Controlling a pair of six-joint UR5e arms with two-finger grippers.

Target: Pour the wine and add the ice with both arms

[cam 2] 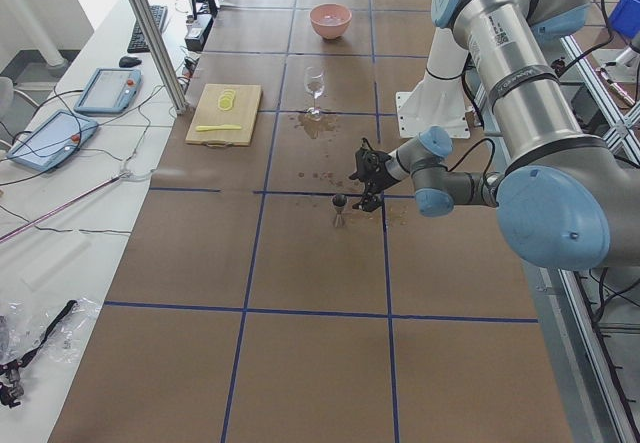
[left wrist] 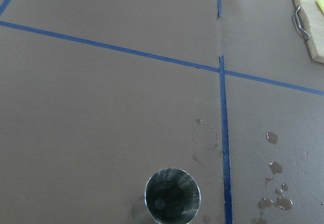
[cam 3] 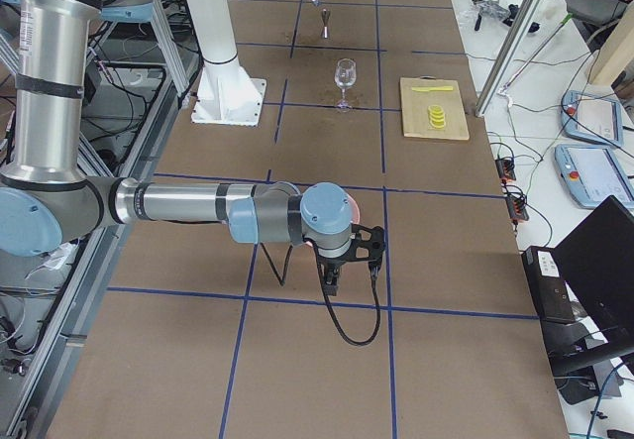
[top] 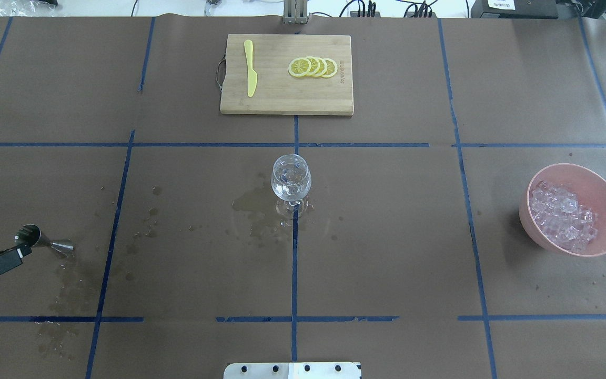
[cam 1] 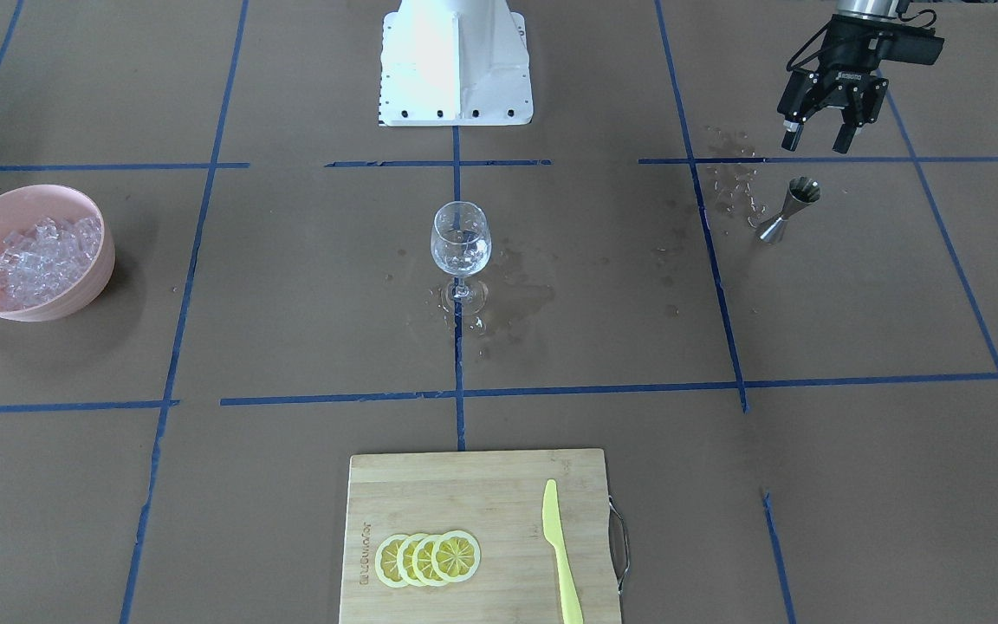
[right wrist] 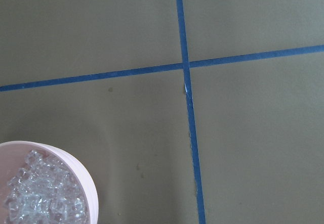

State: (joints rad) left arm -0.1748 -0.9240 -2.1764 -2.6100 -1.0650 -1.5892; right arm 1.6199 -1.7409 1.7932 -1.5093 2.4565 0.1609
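Robotics lab: teach pendants (cam 2: pixel 108 88) beside a tape-gridded table (cam 2: pixel 300 253).

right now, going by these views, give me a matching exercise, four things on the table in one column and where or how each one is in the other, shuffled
Column one:
1. wine glass
2. jigger
3. pink bowl
4. lemon slices

Column two:
a. on the cutting board
b. holds a heap of ice
c. upright, close to the open left gripper
d. standing among wet patches

Pairs: 1-d, 2-c, 3-b, 4-a
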